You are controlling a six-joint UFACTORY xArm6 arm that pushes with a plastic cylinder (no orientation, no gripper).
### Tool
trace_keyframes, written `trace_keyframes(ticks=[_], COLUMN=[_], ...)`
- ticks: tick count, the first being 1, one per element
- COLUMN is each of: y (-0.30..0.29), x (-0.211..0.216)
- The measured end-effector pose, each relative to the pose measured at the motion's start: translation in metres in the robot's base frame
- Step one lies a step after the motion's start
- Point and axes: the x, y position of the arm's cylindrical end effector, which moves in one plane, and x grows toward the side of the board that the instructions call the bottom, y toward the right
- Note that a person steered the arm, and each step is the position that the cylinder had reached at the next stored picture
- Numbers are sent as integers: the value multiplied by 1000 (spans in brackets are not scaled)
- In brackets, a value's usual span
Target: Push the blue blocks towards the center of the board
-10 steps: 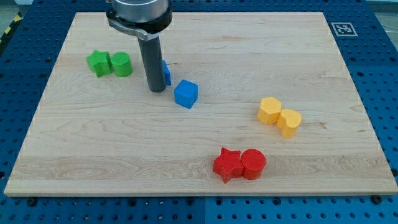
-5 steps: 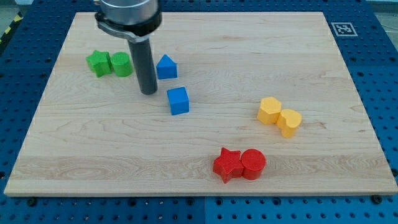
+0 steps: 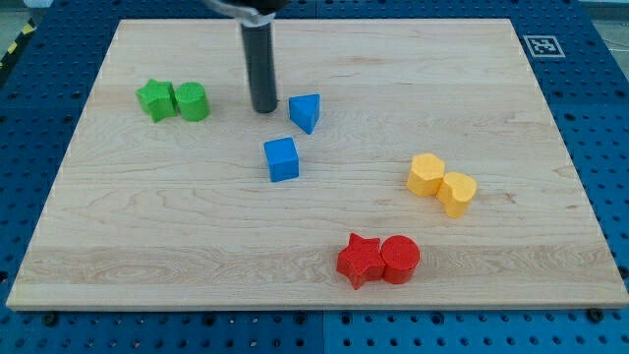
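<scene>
My tip is set down on the wooden board, nothing held, just left of the blue triangular block, blue cube seen below, both left of centre.

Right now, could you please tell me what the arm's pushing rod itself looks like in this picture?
It is a straight, smooth rod, round in section and dark grey to black, with a faint sheen along its side. It ends bluntly at my tip. At the view's top a sliver of a wider, silvery mount shows. No cables or markings are visible.
</scene>
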Motion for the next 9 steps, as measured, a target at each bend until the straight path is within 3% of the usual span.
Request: trace_keyframes(ticks=[3,5,6,7,9], y=[69,-28,-35,1,68], x=[11,59,98,121,67])
